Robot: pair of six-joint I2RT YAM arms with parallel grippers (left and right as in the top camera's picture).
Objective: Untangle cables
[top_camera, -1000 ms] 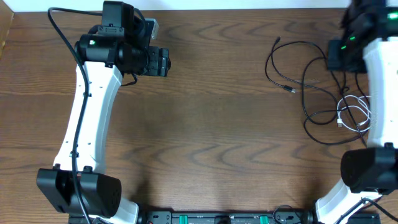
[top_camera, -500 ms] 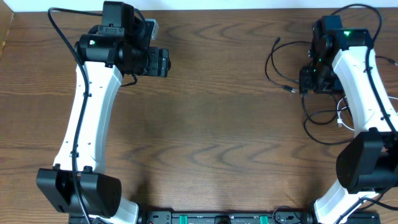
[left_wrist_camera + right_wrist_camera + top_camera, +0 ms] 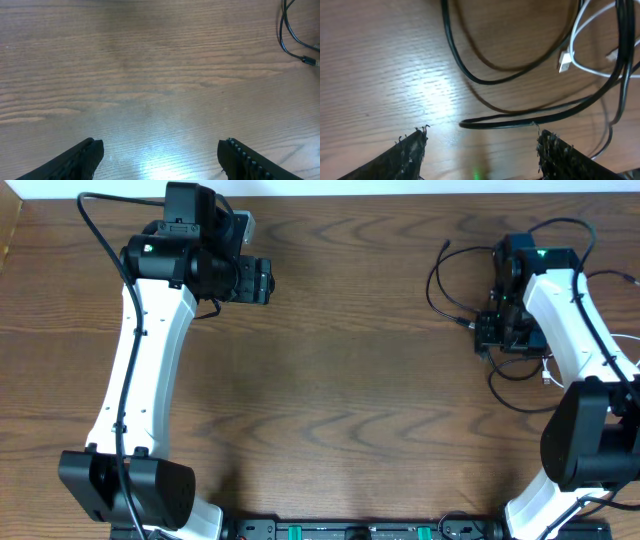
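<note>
On the tabletop's right side, cables (image 3: 440, 285): thin black cords lie in loose, overlapping loops on the wood, partly hidden under the right arm (image 3: 565, 310).
Cables under the right wrist: one black cord (image 3: 451, 47) curves down from the top edge. A second black run (image 3: 505, 121) lies nearly level lower down.
White cord (image 3: 580, 30): it loops at the upper right of the wrist view and crosses the black cords there. Its small plug (image 3: 564, 61) lies beside them.
Right pincer (image 3: 481, 147): spread wide and low over the cables, pinching nothing. The level black run arches above the wood, seen in the gap between its fingers (image 3: 412, 152). I cannot tell whether that run touches the finger on the right of the view.
Left pincer (image 3: 160, 150): spread wide over bare wood, holding nothing, well apart from the cables. One black loop (image 3: 284, 35) shows only at the far upper right of its view.
Left arm (image 3: 150, 360): it reaches along the far left side.
Tabletop (image 3: 350, 380): dark brown wood grain.
</note>
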